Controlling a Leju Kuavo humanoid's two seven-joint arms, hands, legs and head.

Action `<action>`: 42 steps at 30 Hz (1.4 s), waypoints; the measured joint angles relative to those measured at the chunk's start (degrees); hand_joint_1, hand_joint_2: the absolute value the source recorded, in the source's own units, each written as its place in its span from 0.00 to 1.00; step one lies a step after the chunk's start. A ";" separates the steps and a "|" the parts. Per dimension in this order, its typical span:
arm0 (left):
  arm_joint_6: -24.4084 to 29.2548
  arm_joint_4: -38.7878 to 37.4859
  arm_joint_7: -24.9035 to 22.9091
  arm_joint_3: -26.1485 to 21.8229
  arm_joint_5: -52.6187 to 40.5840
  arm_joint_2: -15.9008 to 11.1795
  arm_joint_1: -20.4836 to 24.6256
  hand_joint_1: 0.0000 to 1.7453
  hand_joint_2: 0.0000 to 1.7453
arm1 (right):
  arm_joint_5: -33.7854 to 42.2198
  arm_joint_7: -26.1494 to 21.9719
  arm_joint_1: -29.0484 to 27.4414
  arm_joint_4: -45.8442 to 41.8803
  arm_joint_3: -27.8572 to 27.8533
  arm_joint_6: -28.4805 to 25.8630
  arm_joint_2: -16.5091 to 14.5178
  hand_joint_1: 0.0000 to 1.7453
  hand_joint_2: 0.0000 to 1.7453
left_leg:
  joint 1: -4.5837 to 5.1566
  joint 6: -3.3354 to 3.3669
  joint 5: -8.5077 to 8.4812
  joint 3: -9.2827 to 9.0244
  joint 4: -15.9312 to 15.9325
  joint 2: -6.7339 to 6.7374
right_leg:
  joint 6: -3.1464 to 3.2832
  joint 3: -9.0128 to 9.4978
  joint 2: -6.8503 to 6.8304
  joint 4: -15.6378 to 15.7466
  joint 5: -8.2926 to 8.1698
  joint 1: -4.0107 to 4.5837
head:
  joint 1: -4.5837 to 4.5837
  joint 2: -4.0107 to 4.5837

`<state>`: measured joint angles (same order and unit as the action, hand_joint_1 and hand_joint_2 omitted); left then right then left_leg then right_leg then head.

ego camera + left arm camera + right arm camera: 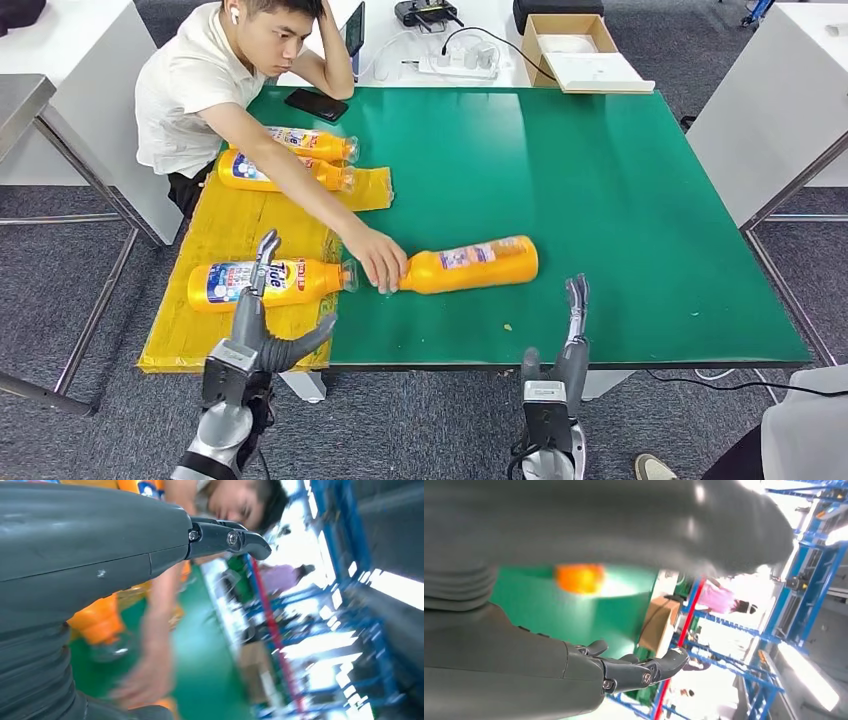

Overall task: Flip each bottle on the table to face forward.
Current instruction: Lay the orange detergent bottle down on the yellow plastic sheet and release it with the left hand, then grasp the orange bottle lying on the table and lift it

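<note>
Several orange bottles lie on their sides. One bottle (468, 265) rests on the green table (560, 170), its cap end touched by a person's hand (378, 260). A blue-labelled bottle (265, 282) lies on the yellow mat (225, 235) just beyond my left hand (262, 330). Two more bottles (310, 144) (285, 175) lie at the mat's far end. My left hand is open with fingers spread, holding nothing. My right hand (572, 335) is open at the table's near edge, below and right of the middle bottle. An orange bottle (580, 577) appears blurred in the right wrist view.
A person (215, 75) sits at the far left of the table, arm stretched across the mat. A black phone (316, 104) lies at the far edge. A cardboard box (575, 50) and a power strip (460, 62) stand behind the table.
</note>
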<state>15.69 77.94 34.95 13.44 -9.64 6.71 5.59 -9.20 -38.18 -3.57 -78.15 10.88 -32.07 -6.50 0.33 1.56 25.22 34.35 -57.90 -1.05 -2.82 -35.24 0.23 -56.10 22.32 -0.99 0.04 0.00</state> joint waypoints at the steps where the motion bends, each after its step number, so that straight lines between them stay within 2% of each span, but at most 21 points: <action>1: 1.25 1.25 0.43 0.43 1.67 0.36 -0.61 0.00 1.00 | -2.09 0.13 0.58 0.85 -0.02 -0.23 0.24 0.00 1.00 | 0.00 0.00 0.00 0.00 0.00 0.02 | 0.00 0.00 0.01 0.00 -0.01 0.00 | -0.01 0.00; 6: 5.99 6.55 2.58 2.26 8.23 1.40 -3.85 0.00 1.00 | -18.20 2.33 5.82 10.20 -0.85 -2.08 3.62 0.00 1.00 | 0.03 0.03 0.01 -0.02 0.00 0.04 | -0.02 0.02 0.02 0.02 -0.02 -0.02 | -0.01 0.02; 11: 8.13 12.12 2.95 2.40 11.95 1.86 -8.33 0.00 1.00 | -27.36 6.99 9.92 18.43 -2.26 -3.31 8.18 0.00 1.00 | 0.04 0.03 0.02 0.00 -0.01 -0.01 | -0.03 0.02 0.01 0.02 -0.02 -0.02 | -0.02 0.01; 15: 8.66 15.12 3.00 2.38 12.04 1.93 -10.49 0.00 1.00 | -28.48 7.65 11.56 21.82 -3.01 -3.19 10.47 0.00 1.00 | 0.03 0.05 0.04 0.03 -0.01 -0.06 | -0.03 0.00 0.00 0.02 0.00 -0.01 | -0.03 0.02; 22: 8.80 17.12 3.00 2.38 12.04 1.99 -11.62 0.00 1.00 | -28.68 7.82 12.56 24.29 -3.28 -3.20 11.77 0.00 1.00 | 0.01 0.06 0.05 0.02 -0.01 -0.05 | -0.02 -0.01 0.00 0.01 0.00 0.00 | -0.02 0.01; 27: 9.83 17.55 3.03 2.44 12.12 2.12 -11.64 0.00 1.00 | -31.00 9.11 13.39 25.59 -3.26 -2.70 12.06 0.00 1.00 | 0.02 0.06 0.04 0.03 -0.01 -0.05 | -0.03 0.00 0.00 0.01 -0.01 -0.01 | -0.02 0.00; 36: 10.09 17.18 2.41 5.32 13.28 2.45 -9.45 0.00 1.00 | -35.51 11.56 21.21 33.28 -2.25 1.38 11.86 0.00 1.00 | 0.03 0.08 0.01 0.02 -0.02 -0.05 | -0.04 0.00 0.00 0.01 -0.03 -0.01 | -0.02 0.00; 42: 9.78 16.26 1.33 6.87 14.40 2.57 -8.23 0.00 1.00 | -35.57 12.28 23.86 37.41 -1.04 3.63 11.36 0.00 1.00 | 0.01 0.08 0.02 0.03 -0.02 -0.07 | -0.03 0.00 0.00 0.00 -0.02 0.00 | -0.02 0.01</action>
<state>25.47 94.20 36.27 20.32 4.76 9.28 -2.65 -44.77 -25.90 20.29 -40.75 9.84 -28.44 4.86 0.34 1.64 25.24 34.39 -57.91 -1.12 -2.85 -35.25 0.23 -56.10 22.31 -0.99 0.02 0.01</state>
